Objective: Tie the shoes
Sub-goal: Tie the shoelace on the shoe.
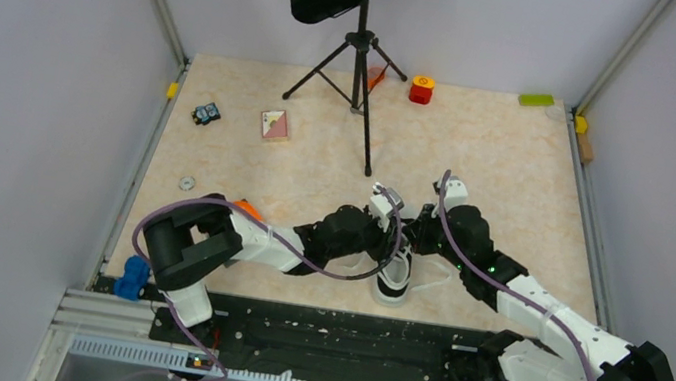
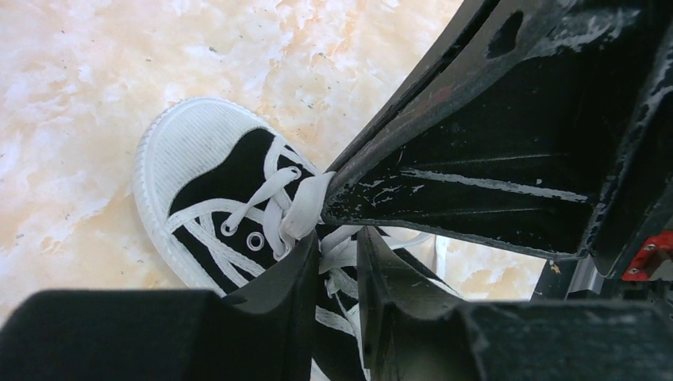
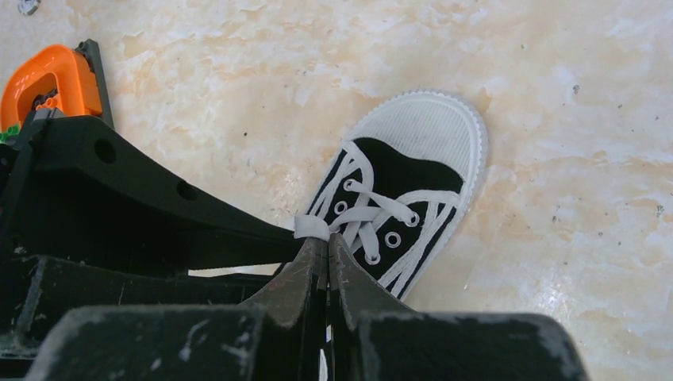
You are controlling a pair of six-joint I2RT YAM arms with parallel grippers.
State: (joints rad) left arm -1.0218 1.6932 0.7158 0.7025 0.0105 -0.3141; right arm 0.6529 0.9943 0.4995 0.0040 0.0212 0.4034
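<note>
The black sneaker [image 1: 393, 278] with white toe cap lies near the table's front edge, toe toward the back. It also shows in the left wrist view [image 2: 198, 159] and the right wrist view [image 3: 428, 135]. My right gripper [image 3: 325, 238] is shut on a flat loop of white lace [image 3: 311, 227] just above the eyelets; the left wrist view shows that pinched lace [image 2: 305, 206]. My left gripper [image 2: 337, 234] sits over the shoe's tongue, jaws a little apart, with lace strands [image 2: 341, 254] lying in the gap. Both grippers meet over the shoe [image 1: 403, 233].
A music stand on a tripod [image 1: 363, 53] stands at the back. An orange clamp [image 3: 48, 79] lies left of the shoe. A card [image 1: 274, 124], a small toy [image 1: 207, 113], a red block [image 1: 421, 89] and a green block [image 1: 536, 100] lie farther off.
</note>
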